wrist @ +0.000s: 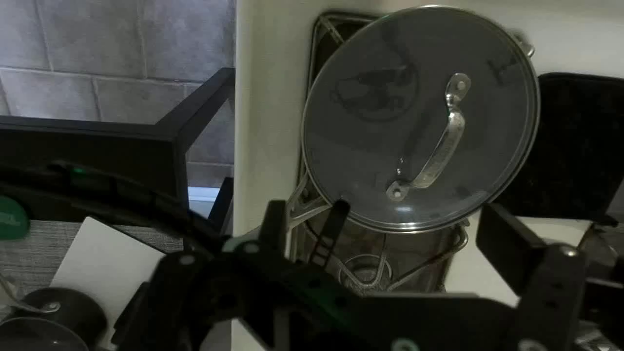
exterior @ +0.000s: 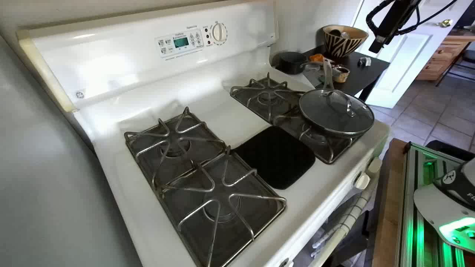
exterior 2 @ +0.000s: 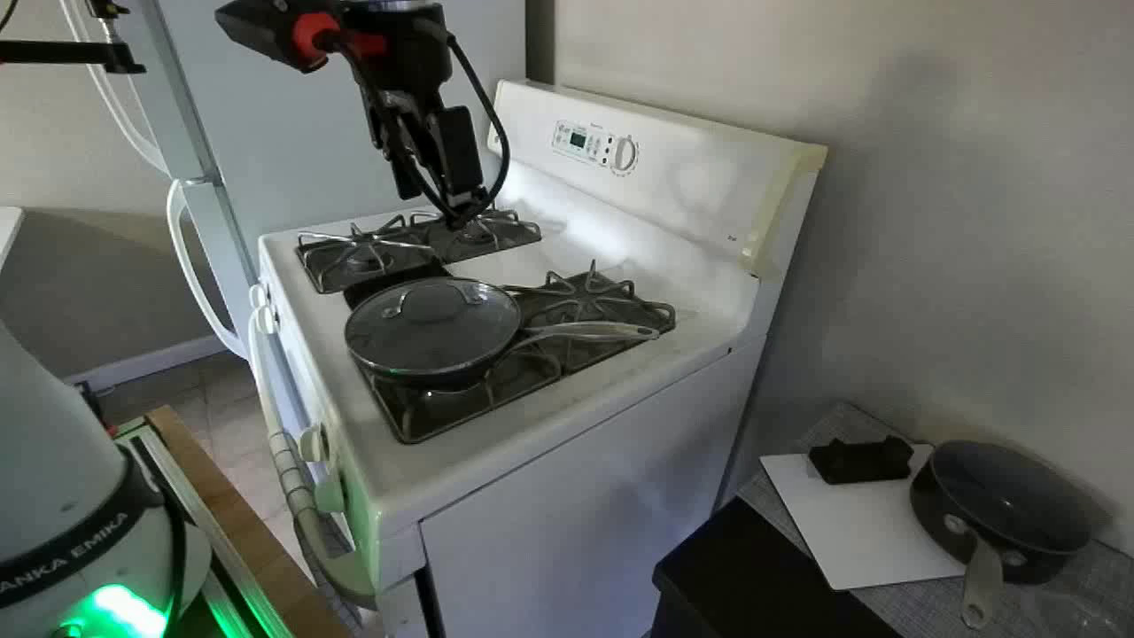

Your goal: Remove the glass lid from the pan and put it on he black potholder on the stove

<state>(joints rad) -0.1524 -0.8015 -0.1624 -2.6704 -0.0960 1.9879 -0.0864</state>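
Hovering with our gripper [wrist: 385,219] spread wide and empty, we have the glass lid [wrist: 414,117] below and ahead of the jaws, on the pan [exterior 2: 586,330], beside the black potholder [exterior: 276,157]. If we close askew on the slanted lid handle [wrist: 446,152], we might drop the lid.

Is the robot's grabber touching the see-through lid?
Apart. In an exterior view, the gripper hangs above the glass lid, with part of the stove showing between them.

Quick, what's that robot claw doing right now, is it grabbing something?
Gripper: open, holding nothing.
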